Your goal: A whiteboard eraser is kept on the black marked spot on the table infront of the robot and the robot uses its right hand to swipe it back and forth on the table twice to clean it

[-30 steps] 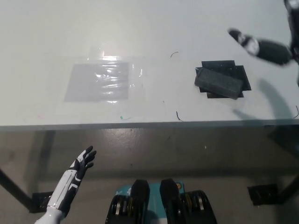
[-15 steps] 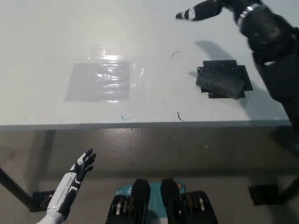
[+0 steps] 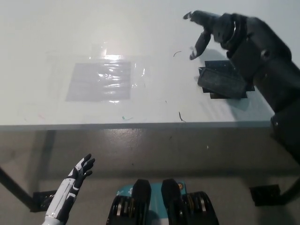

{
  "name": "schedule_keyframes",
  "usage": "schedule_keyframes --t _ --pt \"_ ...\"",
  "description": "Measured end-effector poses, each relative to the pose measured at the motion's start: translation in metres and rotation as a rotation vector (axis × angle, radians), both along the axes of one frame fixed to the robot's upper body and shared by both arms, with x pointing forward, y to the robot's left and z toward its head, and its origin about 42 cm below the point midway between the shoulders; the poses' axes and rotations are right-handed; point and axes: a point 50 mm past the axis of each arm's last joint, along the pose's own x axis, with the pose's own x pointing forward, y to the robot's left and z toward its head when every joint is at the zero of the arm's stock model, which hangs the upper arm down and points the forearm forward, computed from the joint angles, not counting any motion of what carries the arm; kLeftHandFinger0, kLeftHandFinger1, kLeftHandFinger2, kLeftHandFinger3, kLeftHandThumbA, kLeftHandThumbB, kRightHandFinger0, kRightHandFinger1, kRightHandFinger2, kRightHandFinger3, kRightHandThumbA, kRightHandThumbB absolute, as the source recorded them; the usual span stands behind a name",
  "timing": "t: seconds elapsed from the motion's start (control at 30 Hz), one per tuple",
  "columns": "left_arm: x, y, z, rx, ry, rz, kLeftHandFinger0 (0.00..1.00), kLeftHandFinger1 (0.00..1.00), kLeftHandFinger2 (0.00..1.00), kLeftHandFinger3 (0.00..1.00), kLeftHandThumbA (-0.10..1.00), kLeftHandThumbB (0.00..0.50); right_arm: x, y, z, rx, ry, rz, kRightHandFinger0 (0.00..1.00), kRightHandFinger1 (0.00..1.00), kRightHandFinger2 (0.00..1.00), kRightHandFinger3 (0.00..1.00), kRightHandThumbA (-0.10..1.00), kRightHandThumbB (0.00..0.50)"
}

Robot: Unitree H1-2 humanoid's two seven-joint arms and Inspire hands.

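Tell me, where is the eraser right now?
In the head view the eraser lies on the black spot at the table's right side, just below the open right hand hovering above it.

White left hand [image 3: 75,180], black right hand [image 3: 202,28]

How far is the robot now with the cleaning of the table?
Nothing looks done: the eraser lies on the black marked spot, not held. In hand: the open right hand hovers above the table, just beyond the eraser. The left hand rests low. Left: grasping and both swipes.
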Motion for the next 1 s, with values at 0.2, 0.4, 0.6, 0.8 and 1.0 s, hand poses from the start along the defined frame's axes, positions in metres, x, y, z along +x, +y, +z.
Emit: schedule_keyframes --t 0.2,0.4,0.6,0.8,1.0 --pt "-0.002 0.0 0.001 -0.005 -0.018 -0.012 1.0 1.0 1.0 1.0 1.0 0.373 0.004 -0.007 0.026 -0.029 0.0 -0.024 1.0 1.0 1.0 1.0 0.98 0.41" --pt "-0.005 0.0 0.0 -0.005 -0.024 -0.013 1.0 1.0 1.0 1.0 1.0 0.363 0.004 -0.017 0.018 -0.025 0.037 -0.045 1.0 1.0 1.0 1.0 1.0 0.409" --pt "-0.005 0.001 0.0 -0.002 -0.031 -0.015 1.0 1.0 1.0 1.0 1.0 0.378 0.005 -0.033 0.015 -0.009 0.069 -0.071 1.0 1.0 1.0 1.0 1.0 0.402" --pt "-0.006 0.001 0.0 0.0 -0.035 -0.016 1.0 1.0 1.0 1.0 1.0 0.359 0.004 -0.046 -0.002 0.009 0.114 -0.091 1.0 1.0 1.0 1.0 1.0 0.351" --pt "-0.007 0.001 0.0 0.003 -0.04 -0.018 1.0 1.0 1.0 1.0 1.0 0.358 0.0 -0.06 -0.032 0.015 0.187 -0.111 1.0 1.0 1.0 1.0 1.0 0.37"
